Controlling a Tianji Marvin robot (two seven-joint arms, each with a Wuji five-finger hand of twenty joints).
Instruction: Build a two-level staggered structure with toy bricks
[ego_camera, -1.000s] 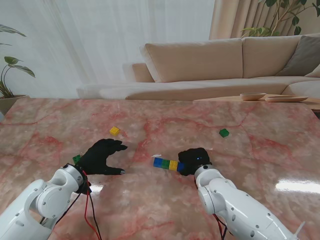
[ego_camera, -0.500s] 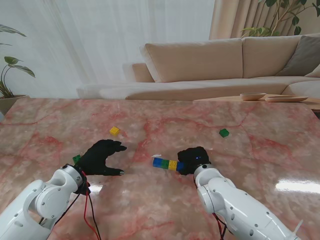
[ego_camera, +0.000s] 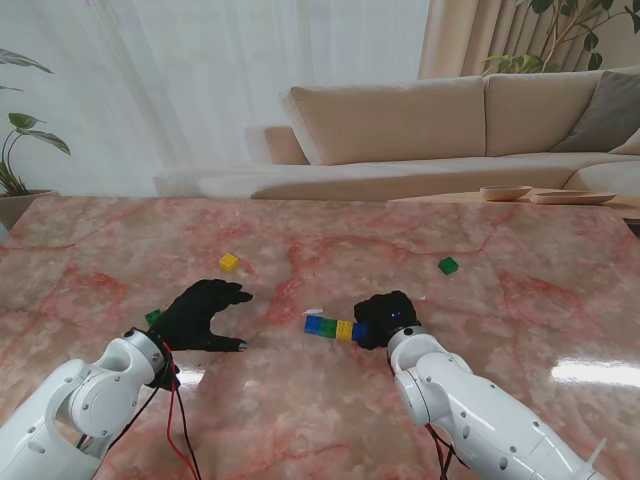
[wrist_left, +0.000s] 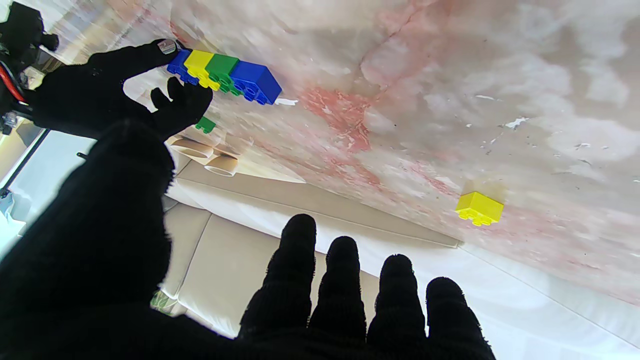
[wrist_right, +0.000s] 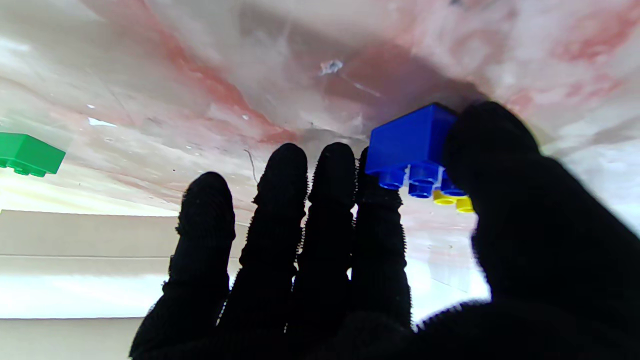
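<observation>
The right robot hand (ego_camera: 386, 319) was closed on the end blue brick (wrist_right: 410, 142) of a single-level brick row (ego_camera: 332, 327) of four bricks, thumb on one side, fingers on the other. Over the preceding second the row had shifted slightly towards the left robot hand (ego_camera: 200, 314) and away from the right arm's wrist; the right robot hand had moved with it. This suggests the base course was being nudged into position rather than lifted.

The left robot hand was held above the desk (ego_camera: 520, 300), fingers spread, holding nothing, unchanged in position. A loose yellow brick (ego_camera: 229, 262) lay beyond its fingertips, farther from me. A loose green brick (ego_camera: 448, 265) lay beyond the right robot hand, well apart. A small green brick (ego_camera: 152, 317) sat just beside the left wrist.

No second level existed yet. In my judgement the task was at the base-alignment step, with the upper staggered course not begun.
</observation>
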